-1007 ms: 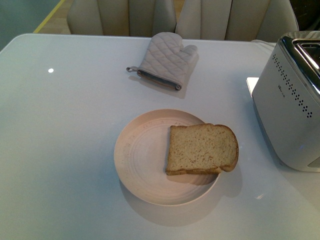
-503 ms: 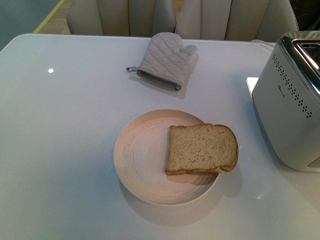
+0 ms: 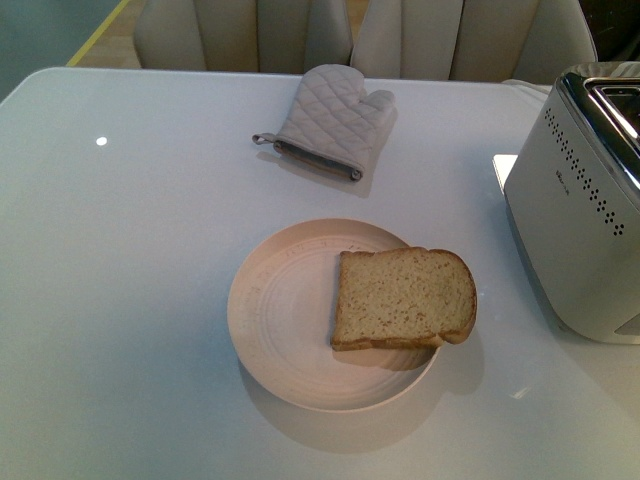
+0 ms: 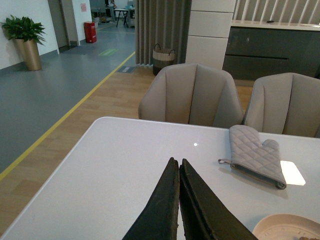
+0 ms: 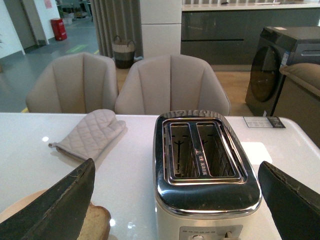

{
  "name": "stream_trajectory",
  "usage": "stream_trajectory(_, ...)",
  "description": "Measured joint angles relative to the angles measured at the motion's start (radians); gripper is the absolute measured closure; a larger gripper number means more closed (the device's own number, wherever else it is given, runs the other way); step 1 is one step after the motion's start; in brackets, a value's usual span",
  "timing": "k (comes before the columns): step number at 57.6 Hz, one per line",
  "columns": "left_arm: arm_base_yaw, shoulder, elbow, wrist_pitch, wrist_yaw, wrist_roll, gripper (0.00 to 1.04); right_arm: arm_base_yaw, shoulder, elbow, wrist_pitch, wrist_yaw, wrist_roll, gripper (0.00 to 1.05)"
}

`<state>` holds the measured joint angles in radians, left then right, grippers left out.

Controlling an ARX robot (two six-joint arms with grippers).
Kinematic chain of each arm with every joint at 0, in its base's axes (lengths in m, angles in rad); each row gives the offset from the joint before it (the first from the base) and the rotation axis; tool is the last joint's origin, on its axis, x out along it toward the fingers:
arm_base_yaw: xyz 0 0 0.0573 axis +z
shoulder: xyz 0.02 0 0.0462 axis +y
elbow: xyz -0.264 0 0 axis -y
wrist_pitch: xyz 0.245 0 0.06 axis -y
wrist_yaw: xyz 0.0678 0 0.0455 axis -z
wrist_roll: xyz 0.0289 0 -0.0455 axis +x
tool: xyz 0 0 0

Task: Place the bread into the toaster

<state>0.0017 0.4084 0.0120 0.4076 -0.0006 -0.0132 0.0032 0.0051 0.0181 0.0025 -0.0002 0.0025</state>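
We see bread (image 3: 405,298) flat on plate (image 3: 280,310), toaster (image 3: 580,220) nearby on surface (image 3: 130,300); left pincer (image 4: 178,167) pressed together, empty; right pincer (image 5: 176,165) spread wide, empty.

Nothing reads clearly; a small mark on the toaster (image 3: 575,212) (perhaps a brand) is blurred.

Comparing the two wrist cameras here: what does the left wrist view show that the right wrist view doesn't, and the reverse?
Only the left wrist view: the left claw, shut, and a potted plant by the far wall. Only the right wrist view: the toaster with both slots empty, a corner of the bread, and the right claw, open wide. Both: the oven mitt, the white table and two beige chairs.
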Motion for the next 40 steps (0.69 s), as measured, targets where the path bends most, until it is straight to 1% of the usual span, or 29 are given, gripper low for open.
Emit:
stream_trajectory(23, 0.000, -0.179, 0.000, -0.177, 0.000, 0.002, 1.02, 0.000, 0.000, 0.000, 0.000, 0.000, 0.000, 0.09)
stream_trajectory(34, 0.000, -0.237, 0.000, -0.235, 0.000, 0.002, 1.02, 0.000, 0.000, 0.000, 0.000, 0.000, 0.000, 0.09)
stream_trajectory(37, 0.000, -0.330, 0.000, -0.364, 0.000, 0.002, 1.02, 0.000, 0.000, 0.000, 0.000, 0.000, 0.000, 0.09)
stream_trajectory(40, 0.000, -0.380, 0.000, -0.397, 0.000, 0.002, 1.02, 0.000, 0.000, 0.000, 0.000, 0.000, 0.000, 0.09)
